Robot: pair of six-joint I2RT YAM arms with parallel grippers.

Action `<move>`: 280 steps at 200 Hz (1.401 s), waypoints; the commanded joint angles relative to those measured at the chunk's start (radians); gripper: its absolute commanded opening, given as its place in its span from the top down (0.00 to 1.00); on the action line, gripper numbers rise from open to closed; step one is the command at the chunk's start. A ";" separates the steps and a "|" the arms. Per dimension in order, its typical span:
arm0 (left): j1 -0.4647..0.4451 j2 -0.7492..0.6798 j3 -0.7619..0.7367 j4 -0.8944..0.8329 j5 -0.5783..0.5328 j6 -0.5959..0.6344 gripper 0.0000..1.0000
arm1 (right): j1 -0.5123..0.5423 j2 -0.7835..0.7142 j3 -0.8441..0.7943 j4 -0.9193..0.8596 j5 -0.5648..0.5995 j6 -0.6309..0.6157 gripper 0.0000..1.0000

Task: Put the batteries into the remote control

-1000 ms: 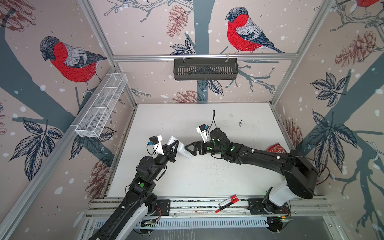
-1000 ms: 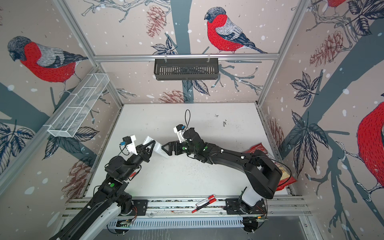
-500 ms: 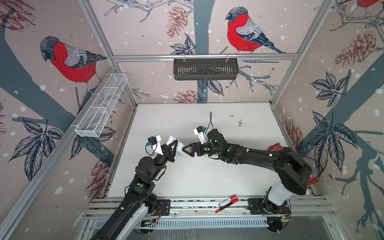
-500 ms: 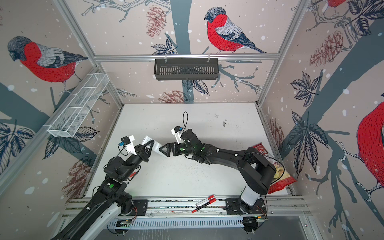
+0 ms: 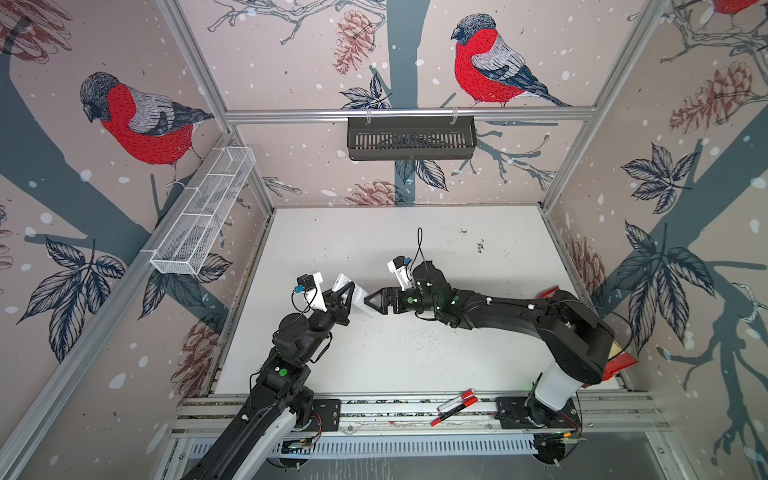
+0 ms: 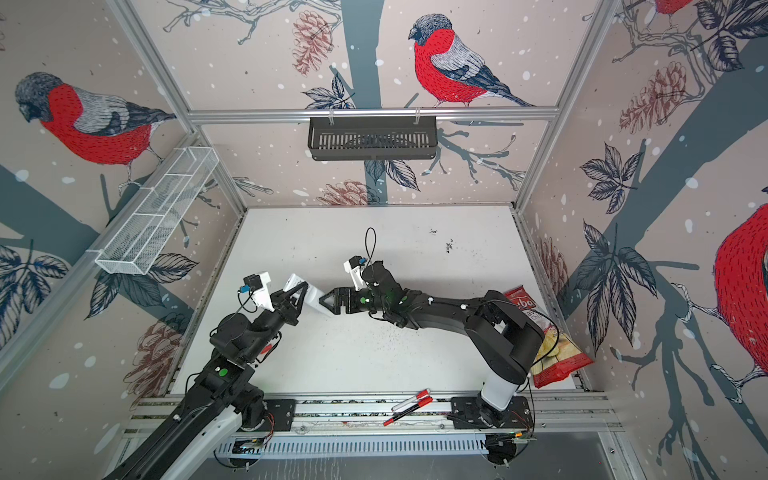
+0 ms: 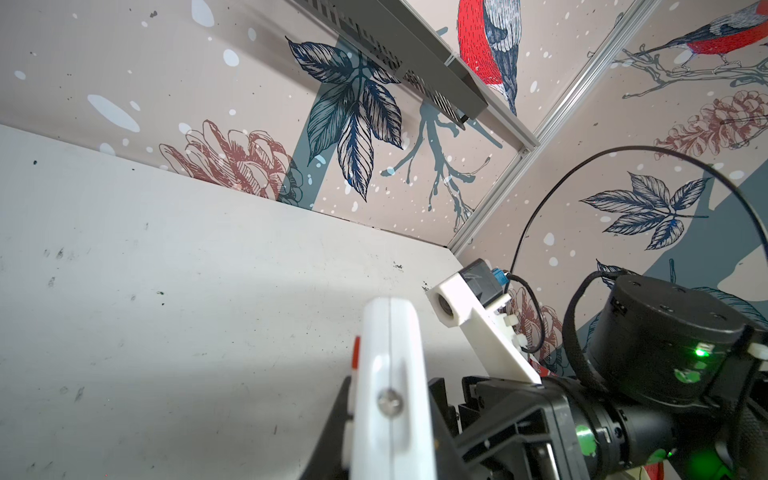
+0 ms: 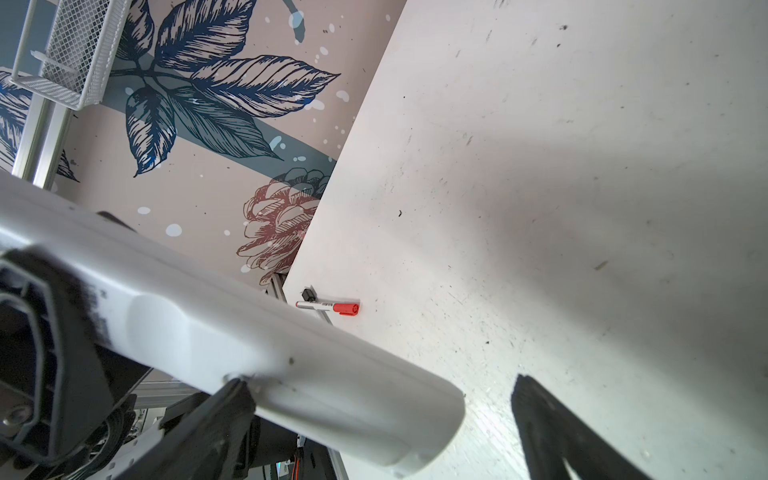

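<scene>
Left gripper (image 5: 348, 291) pinches the remote control (image 5: 365, 308) tilted in mid-air above the table (image 5: 415, 357); right gripper (image 5: 370, 300) jaws spread wide, remote's free end between them, one finger (image 8: 232, 399) touching.

A long, slim white remote control (image 5: 362, 306) hangs tilted in the air above the table (image 5: 415, 357), clamped partway along its length by the left gripper (image 5: 348, 291). Seen edge-on, it shows a side seam, a small screw (image 7: 390, 401) and a red button (image 7: 355, 357).
</scene>
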 commanded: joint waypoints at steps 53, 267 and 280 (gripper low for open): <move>-0.001 -0.007 -0.017 0.133 0.052 -0.015 1.00 | -0.011 -0.008 -0.047 -0.008 0.063 0.045 0.00; -0.079 0.085 -0.297 0.401 -0.173 -0.071 1.00 | -0.014 -0.038 -0.206 0.109 0.048 0.128 0.00; -0.079 0.088 -0.299 0.392 -0.184 -0.072 1.00 | -0.004 -0.005 -0.187 0.115 0.037 0.147 0.00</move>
